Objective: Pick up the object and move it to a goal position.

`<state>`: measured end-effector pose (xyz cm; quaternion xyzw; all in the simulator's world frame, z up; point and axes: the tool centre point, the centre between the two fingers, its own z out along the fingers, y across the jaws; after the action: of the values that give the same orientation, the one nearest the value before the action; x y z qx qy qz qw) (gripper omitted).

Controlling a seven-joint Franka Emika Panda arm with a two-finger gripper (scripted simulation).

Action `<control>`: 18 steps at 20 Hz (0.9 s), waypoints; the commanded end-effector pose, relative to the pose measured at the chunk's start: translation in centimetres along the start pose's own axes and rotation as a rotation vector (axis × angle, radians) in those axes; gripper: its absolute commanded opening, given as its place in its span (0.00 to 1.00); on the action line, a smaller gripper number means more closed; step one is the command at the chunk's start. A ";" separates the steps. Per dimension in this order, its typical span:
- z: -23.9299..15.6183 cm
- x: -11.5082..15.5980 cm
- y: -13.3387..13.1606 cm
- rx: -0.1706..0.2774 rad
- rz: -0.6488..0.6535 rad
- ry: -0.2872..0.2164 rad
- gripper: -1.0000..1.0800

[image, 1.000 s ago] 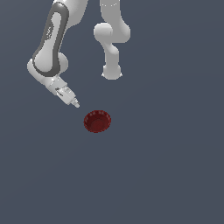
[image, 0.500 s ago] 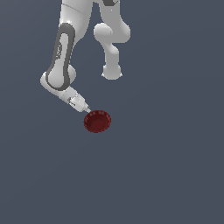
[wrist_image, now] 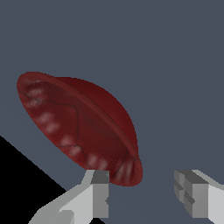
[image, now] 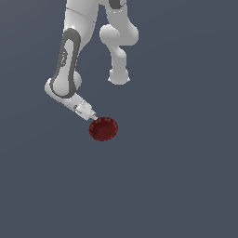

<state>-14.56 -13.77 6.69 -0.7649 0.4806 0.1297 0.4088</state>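
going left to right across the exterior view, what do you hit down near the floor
arm elbow housing → tool → dark red bowl → white robot base, farther back. The tool tip sits right at the bowl's rim on the exterior view's left; the wrist view shows its fingers spread apart.

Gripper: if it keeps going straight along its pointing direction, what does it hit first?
Most likely the dark red bowl. The gripper is open, and one fingertip already sits at the bowl's rim. Whether the rim lies between the fingers or beside them is unclear.
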 end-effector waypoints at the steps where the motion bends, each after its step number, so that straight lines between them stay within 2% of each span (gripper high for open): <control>1: 0.1 0.1 0.2 -0.004 0.004 -0.004 0.62; 15: 3.0 0.0 0.3 -0.004 0.003 -0.004 0.62; 16: 3.0 0.0 0.3 -0.004 0.003 -0.004 0.00; 18: 3.0 0.0 0.3 -0.004 0.003 -0.004 0.00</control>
<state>-14.22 -11.53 4.70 -0.7648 0.4805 0.1327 0.4082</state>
